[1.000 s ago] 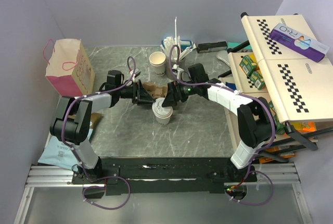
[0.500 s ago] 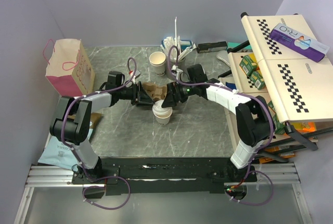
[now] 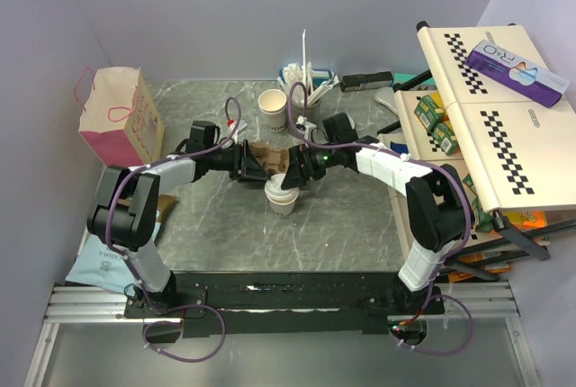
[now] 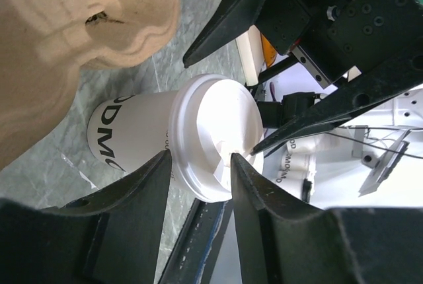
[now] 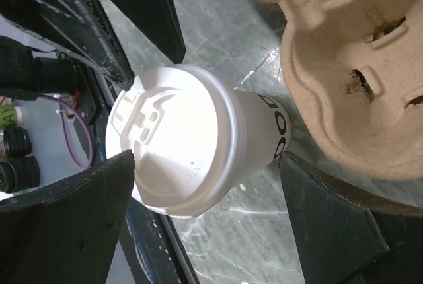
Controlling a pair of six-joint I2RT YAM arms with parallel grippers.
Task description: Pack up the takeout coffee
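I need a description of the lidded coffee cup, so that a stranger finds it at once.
On the grey marble table, look at the middle, where the left arm and the right arm meet. Just nearer than the brown cardboard tray stands a small white paper cup. Unlike the open cup farther back, it carries a white plastic lid.

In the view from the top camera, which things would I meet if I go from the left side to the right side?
pink paper bag → lidded coffee cup → green boxes → purple box. I leave out the cardboard tray and the open cup, because they overlap the lidded cup in this direction.
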